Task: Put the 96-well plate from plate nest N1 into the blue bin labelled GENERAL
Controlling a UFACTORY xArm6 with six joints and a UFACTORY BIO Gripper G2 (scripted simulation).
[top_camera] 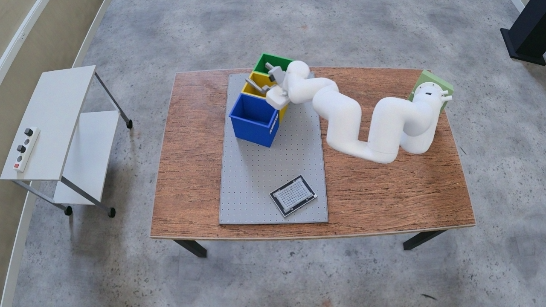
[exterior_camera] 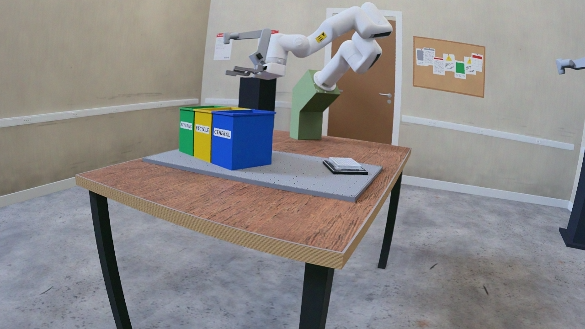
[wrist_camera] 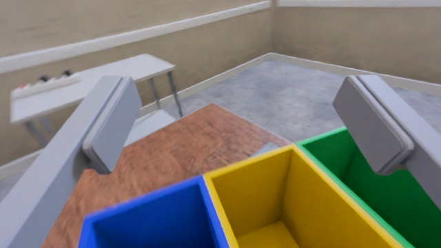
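The 96-well plate (top_camera: 294, 195) (exterior_camera: 344, 163) sits in the black nest (top_camera: 278, 204) (exterior_camera: 351, 172), toward the near end of the pegboard in the top view. The blue GENERAL bin (top_camera: 251, 131) (exterior_camera: 252, 139) (wrist_camera: 155, 224) stands upright; the visible part of its inside is empty. Beside it stand the yellow RECYCLE bin (top_camera: 262, 78) (exterior_camera: 202, 143) (wrist_camera: 258, 193) and the green RETURNS bin (top_camera: 280, 60) (exterior_camera: 186, 140) (wrist_camera: 331, 155), both upright. My gripper (top_camera: 258, 72) (exterior_camera: 231, 70) (wrist_camera: 241, 124) is open and empty, high above the yellow and green bins, well away from the plate. Its fingers point roughly sideways.
The bins and nest stand on the grey pegboard (top_camera: 244, 183) (exterior_camera: 294, 176) on the wooden table (top_camera: 190, 171) (exterior_camera: 204, 196). The arm's green pedestal (exterior_camera: 308, 118) stands at the table's far right in the top view. A white trolley (top_camera: 57, 99) (wrist_camera: 134, 70) stands off to the left.
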